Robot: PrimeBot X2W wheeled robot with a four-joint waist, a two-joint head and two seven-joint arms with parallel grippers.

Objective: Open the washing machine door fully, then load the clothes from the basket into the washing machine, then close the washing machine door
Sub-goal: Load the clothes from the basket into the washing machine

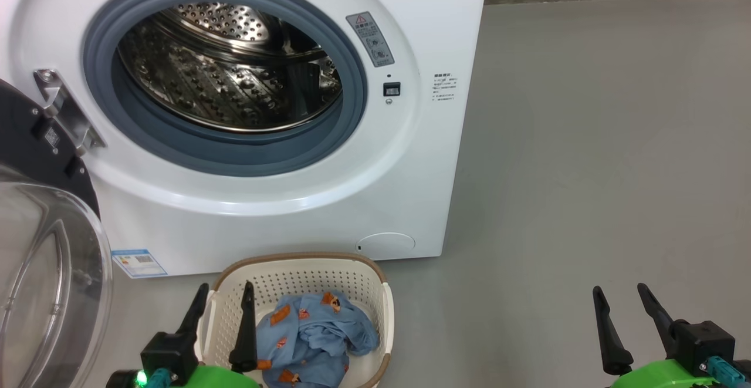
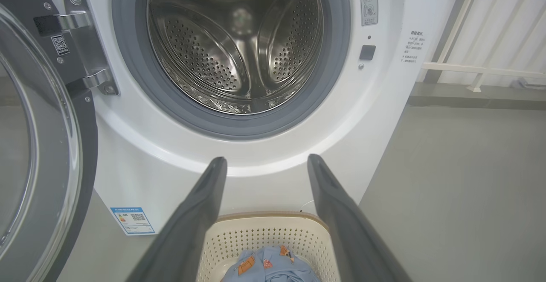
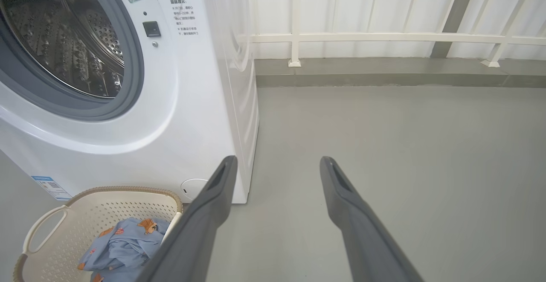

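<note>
– Checking the tools first: what do we find?
– We record the left gripper (image 1: 226,286) with its two long dark fingers spread apart, empty, above the left edge of the cream-white perforated plastic basket (image 1: 299,257). The right gripper (image 1: 619,288) is likewise spread and empty, over grey floor (image 1: 587,171).
– And the load?
– We see the light blue fabric garment (image 1: 317,329) lying in the basket, before the big white front-loading washer (image 1: 434,159); its round glossy black door (image 1: 35,141) stands swung wide.

laundry area: washing machine (image 1: 405,176), basket (image 1: 305,282)

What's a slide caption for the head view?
Washer door open, blue garment in basket; left claw open near it, right claw open too.
</note>
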